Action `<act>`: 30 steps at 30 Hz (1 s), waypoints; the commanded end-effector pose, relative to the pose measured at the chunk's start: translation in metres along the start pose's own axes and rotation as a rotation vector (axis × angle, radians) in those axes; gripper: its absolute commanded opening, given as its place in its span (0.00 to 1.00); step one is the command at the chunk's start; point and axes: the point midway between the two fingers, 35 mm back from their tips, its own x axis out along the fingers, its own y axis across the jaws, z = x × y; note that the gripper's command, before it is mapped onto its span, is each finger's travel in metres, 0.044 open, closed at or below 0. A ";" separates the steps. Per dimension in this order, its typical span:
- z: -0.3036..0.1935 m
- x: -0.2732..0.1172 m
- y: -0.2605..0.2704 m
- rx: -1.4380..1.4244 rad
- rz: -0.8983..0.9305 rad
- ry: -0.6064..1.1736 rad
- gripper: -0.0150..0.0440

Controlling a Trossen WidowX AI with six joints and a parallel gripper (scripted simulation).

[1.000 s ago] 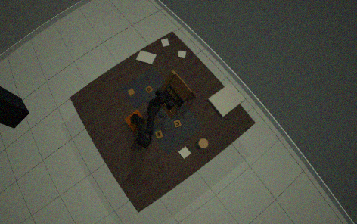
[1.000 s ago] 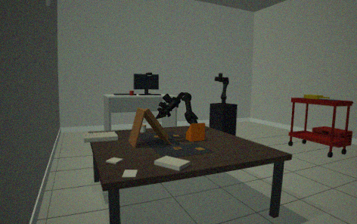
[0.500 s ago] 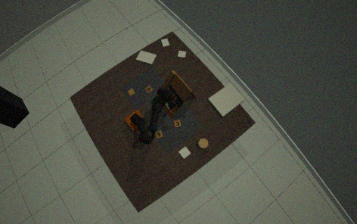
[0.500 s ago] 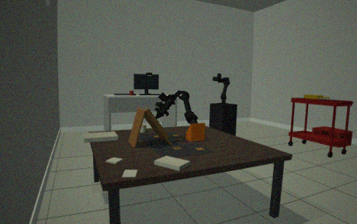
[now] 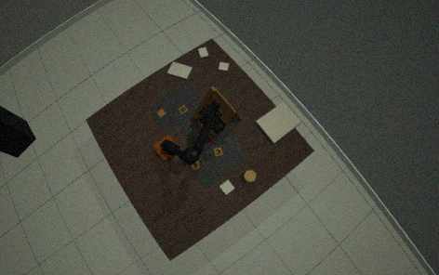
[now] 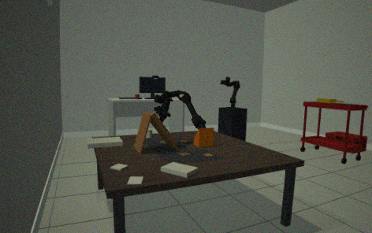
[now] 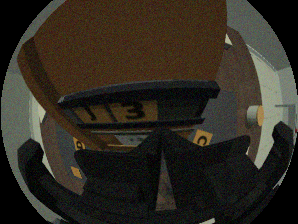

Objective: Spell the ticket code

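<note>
The brown board (image 6: 143, 134) (image 7: 140, 45) stands as a sloped tent shape. On its dark rail in the wrist view, a J tile (image 7: 92, 115) sits at the left and a 3 tile (image 7: 134, 111) just right of it; the channel right of the 3 is bare to the open end. My gripper (image 7: 160, 131) is shut and empty, its fingertips in front of the rail's lower edge. The ticket (image 7: 132, 138) is mostly hidden behind the fingers and its print cannot be read. A C tile (image 7: 202, 138) (image 5: 219, 151) lies right of the board.
Left of the board lie two tiles (image 5: 182, 110) (image 5: 161, 112); another tile (image 5: 195, 164) lies near the arm. A round cup (image 5: 250, 176) (image 7: 256, 116), a white card (image 5: 227, 187), a pale slab (image 5: 179, 70) and a large pale block (image 5: 277, 123) at the counter's edge stand around.
</note>
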 end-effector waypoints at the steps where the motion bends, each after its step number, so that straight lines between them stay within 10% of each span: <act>1: 0.001 -0.001 -0.006 0.008 -0.016 0.070 0.25; 30: 0.008 0.008 -0.005 0.008 -0.016 0.070 0.25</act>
